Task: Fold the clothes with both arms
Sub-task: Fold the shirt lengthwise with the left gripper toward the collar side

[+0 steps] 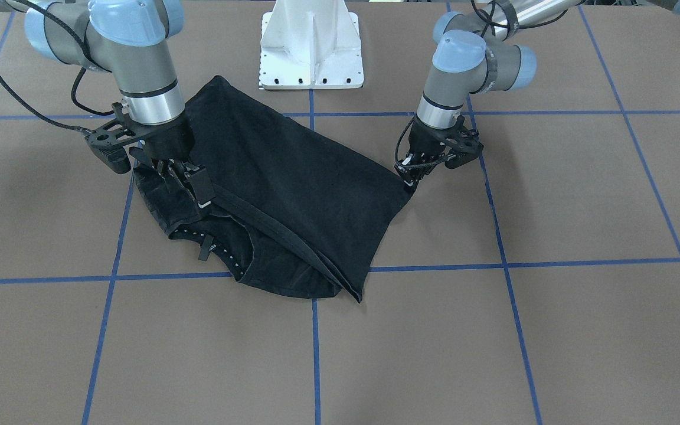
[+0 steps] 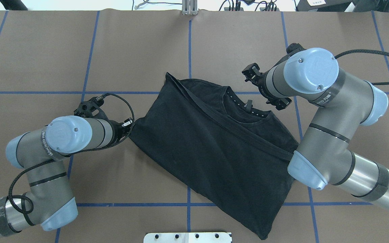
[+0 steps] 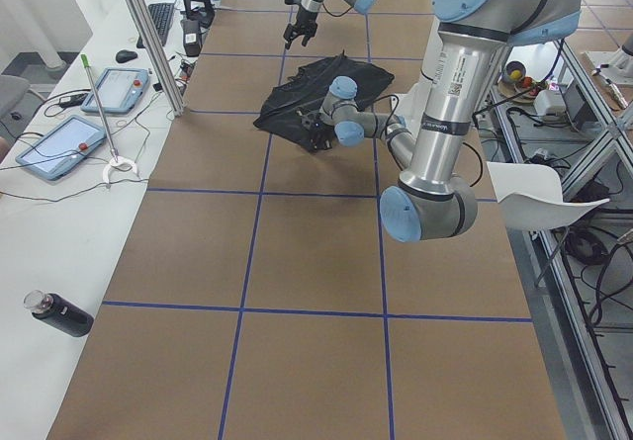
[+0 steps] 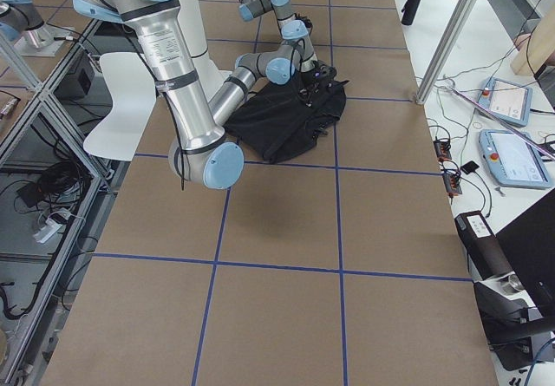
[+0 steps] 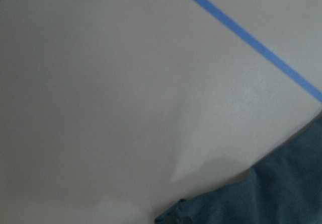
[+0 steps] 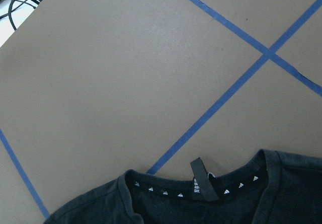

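The black T-shirt lies folded over on the brown table, plain side up, its hem running as a diagonal band across it. The collar with small white marks faces away from the robot and shows in the right wrist view. My left gripper is low at the shirt's side corner and looks shut on that corner; it also shows in the overhead view. My right gripper hangs over the shoulder area beside the collar, fingers apart, holding nothing. The print is hidden.
The white pedestal base stands just behind the shirt. Blue tape lines grid the table. Off the table's edge opposite the pedestal are tablets, a metal post and a black bottle.
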You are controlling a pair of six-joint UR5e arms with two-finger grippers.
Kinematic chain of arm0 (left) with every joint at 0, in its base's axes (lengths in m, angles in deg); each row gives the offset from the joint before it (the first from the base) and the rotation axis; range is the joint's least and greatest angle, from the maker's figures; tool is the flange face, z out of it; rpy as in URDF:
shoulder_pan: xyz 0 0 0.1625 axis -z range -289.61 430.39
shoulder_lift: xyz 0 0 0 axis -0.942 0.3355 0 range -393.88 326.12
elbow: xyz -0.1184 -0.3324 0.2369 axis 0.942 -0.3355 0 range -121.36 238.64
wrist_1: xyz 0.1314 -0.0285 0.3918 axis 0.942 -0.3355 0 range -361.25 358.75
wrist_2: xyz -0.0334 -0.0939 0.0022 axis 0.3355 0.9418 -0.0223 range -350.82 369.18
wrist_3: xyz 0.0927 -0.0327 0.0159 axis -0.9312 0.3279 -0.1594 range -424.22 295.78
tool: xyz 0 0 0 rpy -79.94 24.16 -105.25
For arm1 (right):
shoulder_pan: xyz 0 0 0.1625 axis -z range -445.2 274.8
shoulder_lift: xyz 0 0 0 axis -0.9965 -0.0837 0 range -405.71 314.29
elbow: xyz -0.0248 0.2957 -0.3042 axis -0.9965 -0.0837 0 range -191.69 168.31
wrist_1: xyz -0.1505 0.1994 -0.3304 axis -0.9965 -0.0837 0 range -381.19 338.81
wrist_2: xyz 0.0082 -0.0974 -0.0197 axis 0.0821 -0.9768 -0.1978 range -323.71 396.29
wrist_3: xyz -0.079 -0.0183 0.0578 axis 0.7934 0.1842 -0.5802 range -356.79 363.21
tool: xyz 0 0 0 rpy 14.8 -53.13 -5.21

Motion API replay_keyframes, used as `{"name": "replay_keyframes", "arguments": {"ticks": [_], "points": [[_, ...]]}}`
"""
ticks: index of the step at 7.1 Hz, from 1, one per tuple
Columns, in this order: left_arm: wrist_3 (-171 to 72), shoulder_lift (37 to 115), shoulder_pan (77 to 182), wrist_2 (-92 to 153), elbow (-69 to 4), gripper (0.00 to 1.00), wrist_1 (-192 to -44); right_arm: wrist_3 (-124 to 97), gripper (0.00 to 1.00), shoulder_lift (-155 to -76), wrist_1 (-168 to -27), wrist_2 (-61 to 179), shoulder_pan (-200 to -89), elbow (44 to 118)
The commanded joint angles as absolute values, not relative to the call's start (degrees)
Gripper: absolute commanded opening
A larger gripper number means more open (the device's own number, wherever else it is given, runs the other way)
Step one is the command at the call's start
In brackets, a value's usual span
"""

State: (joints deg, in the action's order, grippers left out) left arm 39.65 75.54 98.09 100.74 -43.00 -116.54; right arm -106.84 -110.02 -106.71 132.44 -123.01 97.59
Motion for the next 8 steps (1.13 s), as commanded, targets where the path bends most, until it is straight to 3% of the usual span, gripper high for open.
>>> {"name": "replay_keyframes", "arguments": {"ticks": [1, 4, 6, 7, 8], "points": [[30.56, 81.30, 105.76, 99.88, -38.86, 0.00, -117.78, -106.92, 1.00, -109.88, -106.71, 132.44, -123.08, 97.39], [22.75, 95.81, 116.42, 100.14, -12.28, 0.00, -138.12, -106.92, 1.00, -109.88, -106.53, 132.44, -123.25, 97.47], [19.99, 110.19, 117.59, 100.06, 7.99, 0.00, -145.95, -106.92, 1.00, -109.52, -106.44, 132.35, -123.25, 97.39], [17.98, 111.83, 117.77, 99.88, 11.85, 0.00, -148.61, -106.92, 1.00, -109.44, -106.18, 131.92, -123.17, 96.78], [16.57, 111.85, 117.94, 99.97, 11.89, 0.44, -148.64, -106.74, 1.00, -109.44, -106.09, 131.74, -123.08, 96.60]]}}
